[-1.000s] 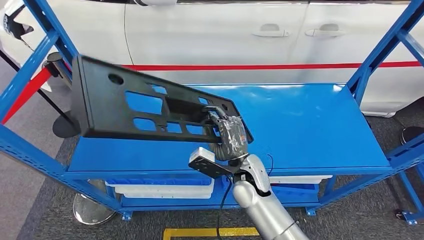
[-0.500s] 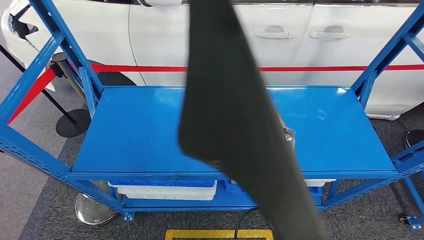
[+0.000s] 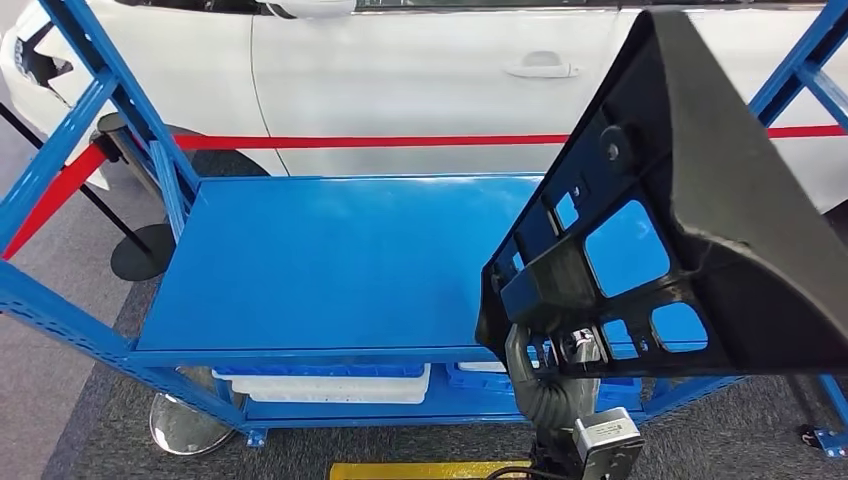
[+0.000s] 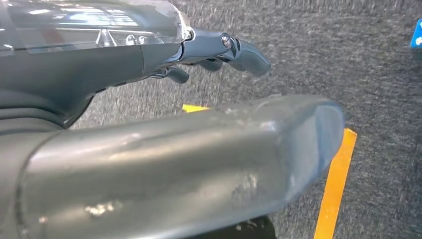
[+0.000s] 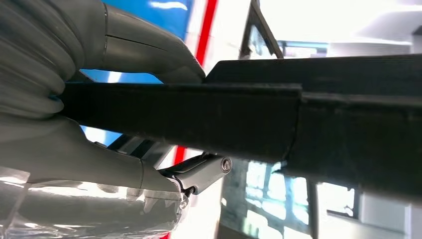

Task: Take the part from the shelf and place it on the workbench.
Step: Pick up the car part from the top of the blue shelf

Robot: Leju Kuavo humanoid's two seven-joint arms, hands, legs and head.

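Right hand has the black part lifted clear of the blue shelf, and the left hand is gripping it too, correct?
Not the left hand: the left wrist view shows it holding nothing, over grey carpet. Only the right hand grips the black part, lifted clear of the blue shelf.

The blue shelf top (image 3: 330,260) lies bare across the left and centre of the frame. The black part (image 3: 690,220) blocks the right side, and blue uprights (image 3: 120,95) flank the shelf's upper left.

The part (image 3: 700,220) stood at three o'clock, before the shelf (image 3: 330,260), gripped from below by the right hand (image 3: 555,375). A car (image 3: 420,70) stood behind the shelf at twelve o'clock; bins (image 3: 320,380) lay under it.
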